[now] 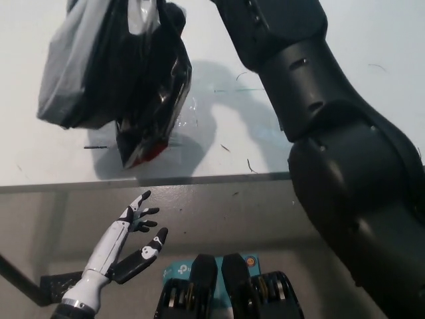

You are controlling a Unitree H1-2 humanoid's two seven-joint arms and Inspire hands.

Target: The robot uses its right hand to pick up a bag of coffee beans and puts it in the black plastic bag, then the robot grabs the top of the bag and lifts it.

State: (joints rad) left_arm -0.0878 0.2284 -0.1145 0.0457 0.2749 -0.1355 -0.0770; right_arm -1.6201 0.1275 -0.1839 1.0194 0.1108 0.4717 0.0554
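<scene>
The black plastic bag (pixel 126 73) hangs at the upper left, stretched tall, with its top cut off by the picture's upper edge. Its lowest corner, where a red patch (pixel 143 156) shows, is just above the white table (pixel 53 166). The coffee bag itself is hidden inside. My black right arm (pixel 319 133) rises from the bottom right to the top edge beside the bag; its hand is out of the picture. My white left hand (pixel 126 242) rests low at the left, below the table's front edge, open with fingers spread.
The table's front edge (pixel 212 179) runs across the middle of the picture, with grey floor below it. A few small dark scraps (pixel 249 165) lie on the table near that edge, right of the bag's shadow.
</scene>
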